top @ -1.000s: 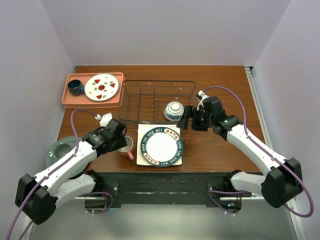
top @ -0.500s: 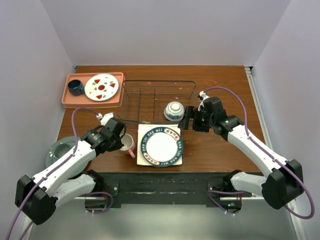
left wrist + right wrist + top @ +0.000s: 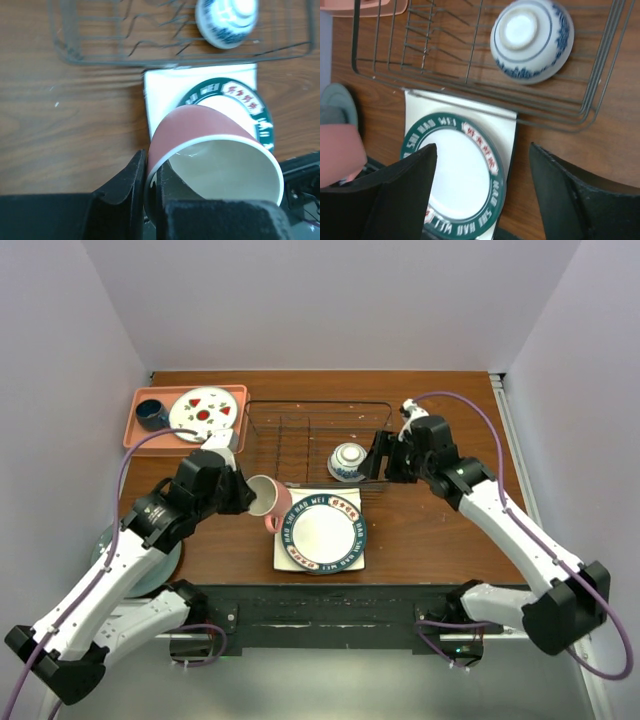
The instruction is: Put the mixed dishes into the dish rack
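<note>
Left wrist | pink mug [image 3: 200,131] tilted, cream inside | left gripper [image 3: 151,176] clamps rim

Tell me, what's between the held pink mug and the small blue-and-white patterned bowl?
The near wall of the dark wire dish rack separates the pink mug from the bowl, which sits inside it; the top view shows this.

Four plates [image 3: 322,532] [image 3: 283,558] [image 3: 207,408] [image 3: 166,563], one mug [image 3: 268,498], bowl [image 3: 347,462], cup [image 3: 152,415], rack [image 3: 315,403], tray [image 3: 136,436]
</note>
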`<state>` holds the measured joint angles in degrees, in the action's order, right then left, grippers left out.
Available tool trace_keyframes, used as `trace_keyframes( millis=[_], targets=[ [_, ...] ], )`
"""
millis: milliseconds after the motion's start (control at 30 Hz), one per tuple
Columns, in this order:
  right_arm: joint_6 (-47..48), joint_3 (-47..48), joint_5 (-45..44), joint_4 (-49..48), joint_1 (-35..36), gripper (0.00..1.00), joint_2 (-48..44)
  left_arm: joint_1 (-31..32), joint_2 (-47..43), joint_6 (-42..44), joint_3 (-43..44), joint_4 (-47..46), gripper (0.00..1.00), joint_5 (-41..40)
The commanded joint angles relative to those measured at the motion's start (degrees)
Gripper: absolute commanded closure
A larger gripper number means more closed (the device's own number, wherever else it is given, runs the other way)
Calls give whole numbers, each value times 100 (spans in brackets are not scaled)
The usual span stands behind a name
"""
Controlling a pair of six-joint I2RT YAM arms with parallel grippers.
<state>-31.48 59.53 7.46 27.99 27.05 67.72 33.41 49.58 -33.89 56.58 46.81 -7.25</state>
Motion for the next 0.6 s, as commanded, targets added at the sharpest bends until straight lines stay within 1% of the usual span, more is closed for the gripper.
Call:
trace_keyframes(
  millis=[0,33,67,100,133,167,200,267,433,567],
  targets=[
    [449,778,-491,-110,20,36,889,-1,60,480,477,-1557,100,829],
    [598,901,-570,-75,11,39,1074,-10,182,506,512,-1691,100,891],
    [678,1155,-623,30,20,47,1259,-10,244,524,564,-1832,100,1022],
    [757,1262,-649,83,20,52,1635,-1,306,532,600,-2042,100,1084],
    [836,1359,-676,128,11,57,1787,-1,446,541,635,-2131,100,1128],
    [872,1534,-720,276,20,63,1953,-1,499,550,670,-2306,100,1190],
    [907,1596,-737,321,11,66,2181,-1,552,559,688,-2386,100,1234],
    [986,1667,-738,400,11,70,2368,8,701,568,732,-2570,100,1348],
    [1100,1737,-703,400,11,71,2868,25,983,638,784,-2852,100,1647],
    [1127,1887,-659,304,11,76,3264,34,1150,682,820,-3001,100,1814]
  ],
)
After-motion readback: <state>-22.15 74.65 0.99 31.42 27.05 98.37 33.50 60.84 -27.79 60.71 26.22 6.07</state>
